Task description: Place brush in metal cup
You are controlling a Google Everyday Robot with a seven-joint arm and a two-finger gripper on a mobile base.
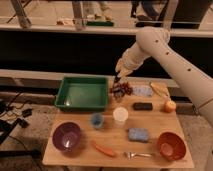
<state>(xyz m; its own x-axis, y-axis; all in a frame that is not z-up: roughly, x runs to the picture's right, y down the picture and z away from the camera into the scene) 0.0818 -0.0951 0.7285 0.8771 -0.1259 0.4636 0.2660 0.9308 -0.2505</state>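
Observation:
My gripper hangs at the end of the white arm that reaches in from the upper right. It is just right of the green tray's far right corner. A short, slim dark thing, the brush, sticks down from the fingertips, and the gripper looks shut on it. Directly below stands the metal cup, small and dark-looking, at the back of the wooden table. The brush tip is a little above the cup's rim. A reddish-dark object sits against the cup's right side.
A green tray is at the back left. In front are a purple bowl, blue cup, white cup, black block, blue sponge, orange bowl, carrot and fork. An orange fruit is at the right.

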